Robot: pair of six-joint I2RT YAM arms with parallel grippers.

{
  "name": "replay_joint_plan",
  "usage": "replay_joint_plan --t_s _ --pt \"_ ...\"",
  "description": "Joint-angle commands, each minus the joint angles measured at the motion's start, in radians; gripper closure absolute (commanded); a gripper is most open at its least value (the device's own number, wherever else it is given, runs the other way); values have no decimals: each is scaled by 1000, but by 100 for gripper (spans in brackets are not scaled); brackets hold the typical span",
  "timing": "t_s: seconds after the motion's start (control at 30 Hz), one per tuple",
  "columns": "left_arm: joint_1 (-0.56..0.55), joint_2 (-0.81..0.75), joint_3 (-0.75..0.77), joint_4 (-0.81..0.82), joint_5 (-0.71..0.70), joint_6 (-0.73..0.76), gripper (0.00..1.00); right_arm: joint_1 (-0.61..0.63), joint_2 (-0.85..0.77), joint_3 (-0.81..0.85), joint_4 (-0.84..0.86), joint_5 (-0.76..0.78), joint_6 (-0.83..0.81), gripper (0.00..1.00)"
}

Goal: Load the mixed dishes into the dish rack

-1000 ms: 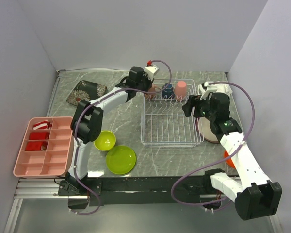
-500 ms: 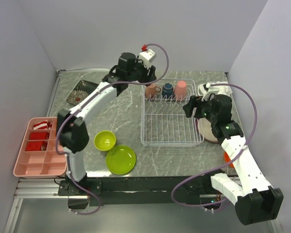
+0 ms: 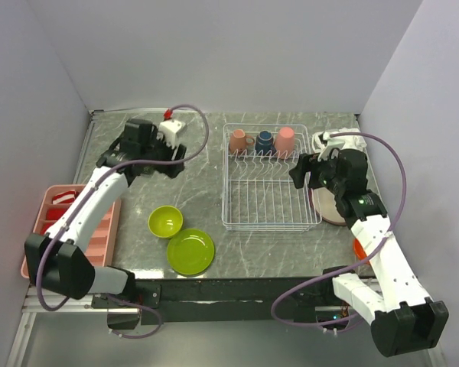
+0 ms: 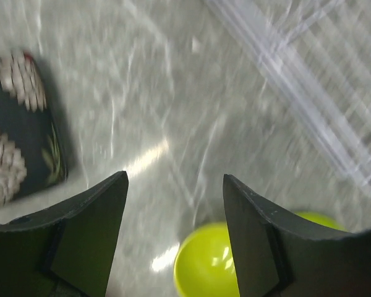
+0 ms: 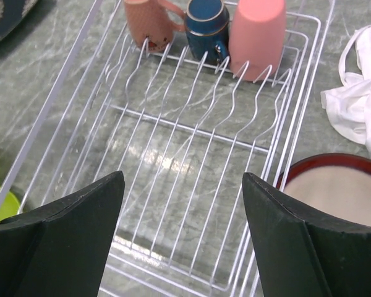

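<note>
The dish rack (image 3: 271, 227) stands mid-table, with a salmon cup (image 3: 238, 141), a dark navy cup (image 3: 265, 141) and a pink cup (image 3: 284, 139) in a row at its back. My left gripper (image 4: 176, 179) hangs open and empty over bare table, with the black floral plate (image 4: 18, 136) to its left and the lime green bowl (image 4: 216, 266) just below. The lime green plate (image 3: 190, 251) lies near the front edge. My right gripper (image 5: 182, 176) is open over the rack's right side, beside the brown plate (image 5: 340, 185). The orange bowl (image 3: 358, 248) is mostly hidden by the right arm.
A pink divided tray (image 3: 69, 229) sits at the left edge under the left arm's elbow. A white rag (image 3: 344, 140) lies at the back right behind the brown plate. Walls close in the table on three sides.
The left gripper opened, rose away from the rack and swung left toward the floral plate. The right arm barely moved.
</note>
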Motion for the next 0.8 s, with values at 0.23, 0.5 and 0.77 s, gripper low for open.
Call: replay_joint_plan --t_s 0.23,0.5,0.77 --pt "235 -147 -103 -228 -65 15 20 245 161 348 -313 -295 -371 16" --pt "378 23 236 -294 6 -82 18 490 493 668 -396 -223 -491 17" --pt "448 49 331 -335 -91 -25 15 728 820 975 -476 -99 -531 22"
